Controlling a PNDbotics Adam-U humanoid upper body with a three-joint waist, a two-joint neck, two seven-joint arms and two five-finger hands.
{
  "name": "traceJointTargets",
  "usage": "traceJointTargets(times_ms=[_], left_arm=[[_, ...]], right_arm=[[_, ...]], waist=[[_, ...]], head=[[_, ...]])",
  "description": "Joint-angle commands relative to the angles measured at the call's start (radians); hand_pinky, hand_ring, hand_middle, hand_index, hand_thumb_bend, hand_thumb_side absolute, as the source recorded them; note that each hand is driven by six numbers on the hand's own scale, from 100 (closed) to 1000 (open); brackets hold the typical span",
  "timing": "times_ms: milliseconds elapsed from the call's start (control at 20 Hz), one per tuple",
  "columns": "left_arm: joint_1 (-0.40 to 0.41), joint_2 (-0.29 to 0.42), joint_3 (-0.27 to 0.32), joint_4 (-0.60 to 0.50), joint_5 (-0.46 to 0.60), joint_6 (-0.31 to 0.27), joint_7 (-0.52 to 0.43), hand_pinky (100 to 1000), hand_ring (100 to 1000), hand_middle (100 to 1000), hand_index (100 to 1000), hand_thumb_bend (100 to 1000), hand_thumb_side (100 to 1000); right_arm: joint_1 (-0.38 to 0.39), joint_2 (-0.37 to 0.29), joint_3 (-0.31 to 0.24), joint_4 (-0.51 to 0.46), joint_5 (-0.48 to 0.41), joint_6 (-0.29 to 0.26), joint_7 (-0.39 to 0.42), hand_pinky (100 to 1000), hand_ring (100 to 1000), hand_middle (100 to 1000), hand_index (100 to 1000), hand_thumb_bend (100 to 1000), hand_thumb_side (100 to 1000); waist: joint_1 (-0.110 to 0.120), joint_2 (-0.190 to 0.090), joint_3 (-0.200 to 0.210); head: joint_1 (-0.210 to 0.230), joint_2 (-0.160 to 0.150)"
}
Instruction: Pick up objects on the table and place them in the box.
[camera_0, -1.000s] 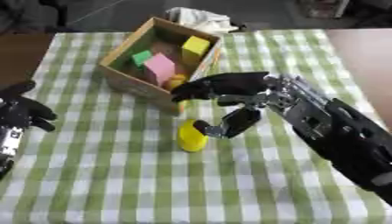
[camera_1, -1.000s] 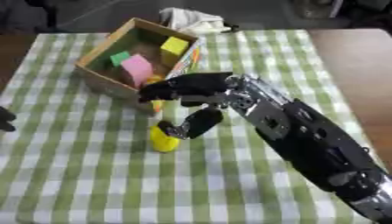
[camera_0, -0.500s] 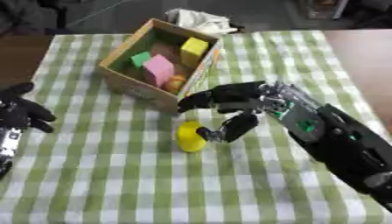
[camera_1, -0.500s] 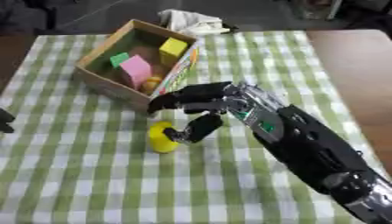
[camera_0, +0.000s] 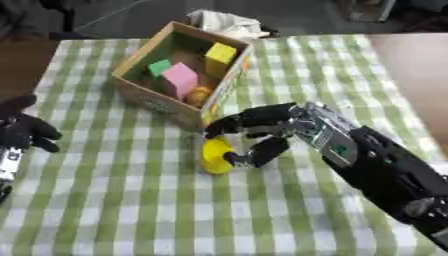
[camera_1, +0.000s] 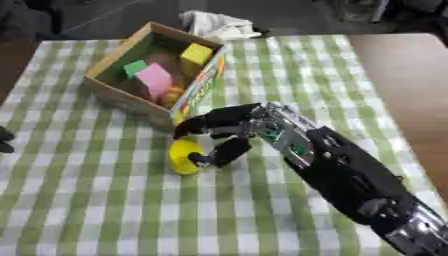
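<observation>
The yellow piece (camera_0: 214, 155) is sat on the table just beside the box (camera_0: 144, 99), half-circled by the right hand (camera_0: 267, 134) with curled fingers not yet closed; it could easily get nudged away.

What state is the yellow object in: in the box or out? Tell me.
Out. The yellow object sits on the checked cloth just in front of the box, with the right hand spread around it.

The right hand (camera_0: 262, 135) is black, with dark fingers (camera_0: 229, 125) and a silver wrist section. Its forearm is thick, black and glossy. The left hand (camera_0: 22, 132) is black too.
</observation>
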Motion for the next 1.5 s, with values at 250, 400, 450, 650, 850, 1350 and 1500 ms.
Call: traceJointTargets(times_ms=[250,400,450,650,850,1350,1500], left_arm=[[-0.006,0.014,0.008,-0.019,-0.002,0.002,0.002,540,603,543,880,100,684],[-0.006,0.014,0.009,-0.019,-0.001,0.002,0.003,541,603,543,880,100,684],[-0.007,0.014,0.009,-0.019,-0.001,0.002,0.003,541,603,543,880,100,683],[-0.006,0.014,0.009,-0.019,-0.001,0.002,0.002,541,603,543,880,100,685],[-0.007,0.014,0.008,-0.019,0.000,0.003,0.002,541,603,543,880,100,685],[-0.007,0.014,0.009,-0.019,0.000,0.004,0.002,542,603,543,881,100,688],[-0.006,0.014,0.010,-0.019,0.001,0.005,0.003,542,602,543,881,100,688]], right_arm=[[-0.012,0.003,0.016,-0.004,0.010,-0.042,0.035,951,944,976,1000,100,880],[-0.011,0.005,0.023,-0.009,0.017,-0.067,0.066,947,932,933,1000,100,800],[-0.012,0.005,0.023,-0.011,0.021,-0.074,0.073,942,925,918,1000,100,751],[-0.013,0.003,0.010,-0.019,0.045,-0.086,0.058,904,875,823,972,100,534],[-0.013,0.003,-0.006,-0.020,0.077,-0.077,-0.002,845,788,690,880,100,137],[-0.015,0.009,-0.017,0.001,0.148,-0.061,-0.167,771,648,496,628,100,100],[-0.017,0.004,-0.021,-0.012,0.135,-0.046,-0.217,748,586,427,513,100,100]], waist=[[0.002,-0.014,0.001],[0.002,-0.015,0.002],[0.002,-0.015,0.002],[0.002,-0.014,0.002],[0.002,-0.014,0.002],[0.003,-0.014,0.002],[0.004,-0.015,0.002]], head=[[-0.002,0.004],[-0.001,0.004],[-0.001,0.004],[-0.003,0.004],[-0.002,0.004],[-0.005,0.004],[-0.005,0.004]])
